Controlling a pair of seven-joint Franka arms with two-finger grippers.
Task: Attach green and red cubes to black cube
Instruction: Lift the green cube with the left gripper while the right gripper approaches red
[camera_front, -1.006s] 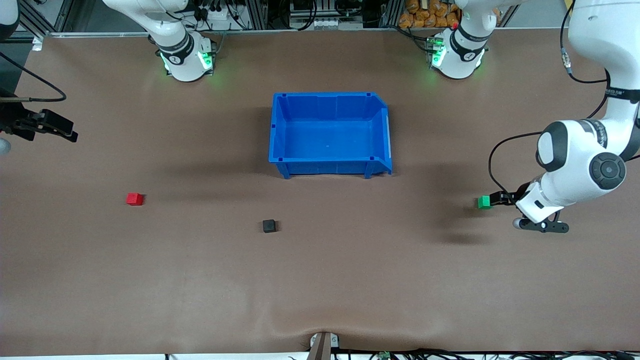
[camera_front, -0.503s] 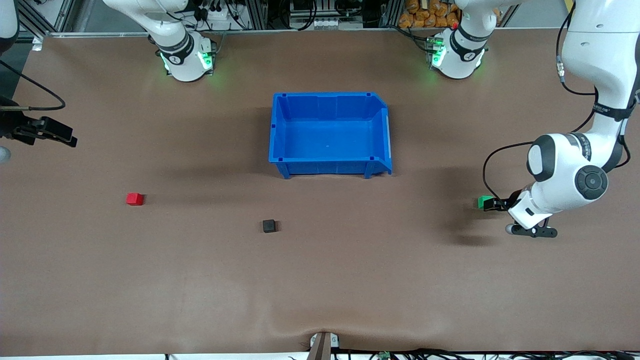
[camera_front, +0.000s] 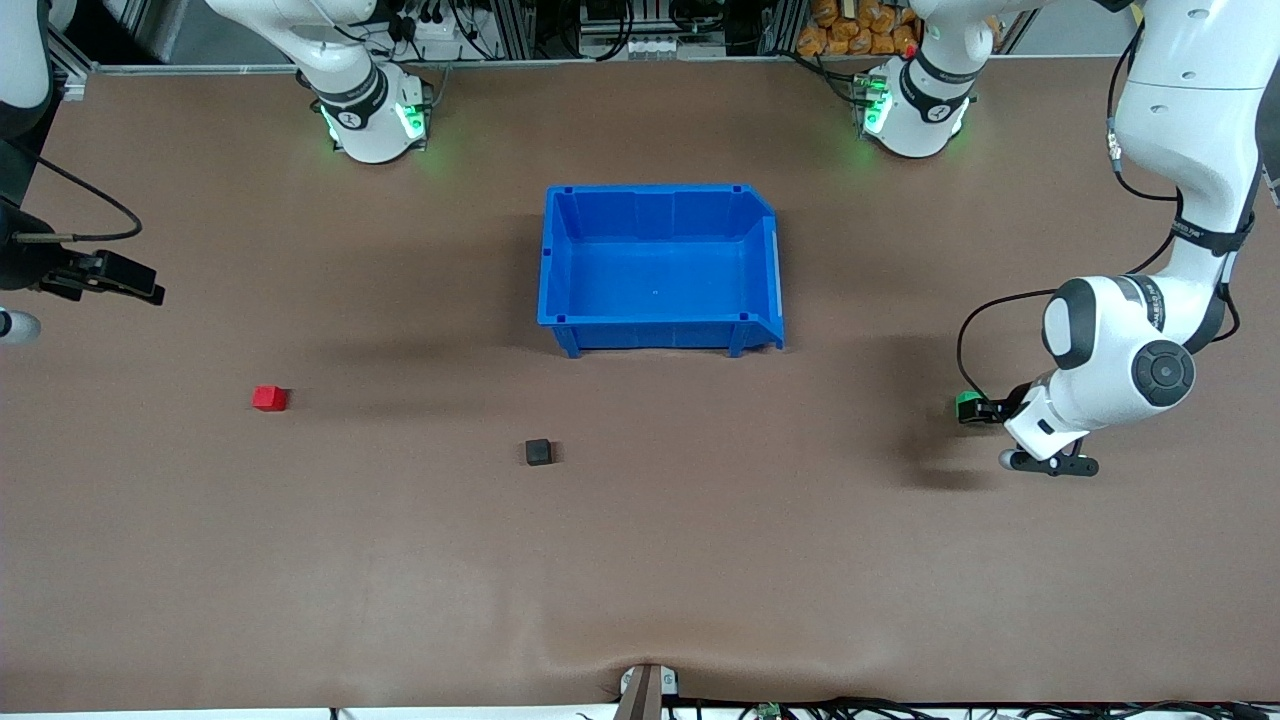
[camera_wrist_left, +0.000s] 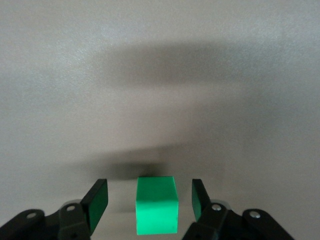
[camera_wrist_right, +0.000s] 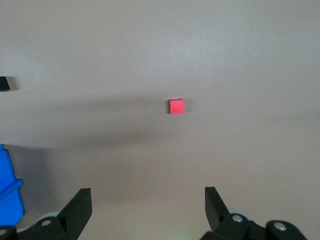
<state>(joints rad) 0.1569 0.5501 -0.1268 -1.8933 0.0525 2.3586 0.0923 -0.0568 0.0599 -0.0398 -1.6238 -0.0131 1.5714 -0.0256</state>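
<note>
Three cubes sit apart. Nearest my camera, the black cube (camera_front: 538, 452) lies in front of the blue bin (camera_front: 658, 268). My left gripper (camera_wrist_left: 150, 200) straddles the green cube (camera_wrist_left: 157, 205), fingers (camera_wrist_left: 97, 201) gapped, nothing clamped; an uneven squeeze could skid it. Red cube (camera_front: 269, 398) untouched; right gripper (camera_wrist_right: 147, 210) waits wide open, empty.

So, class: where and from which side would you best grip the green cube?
Grip the green cube across its two flat side faces, coming down from above. It sits square on the table, and the left gripper already straddles it, a finger beside each face with gaps showing. The right gripper waits open.
</note>
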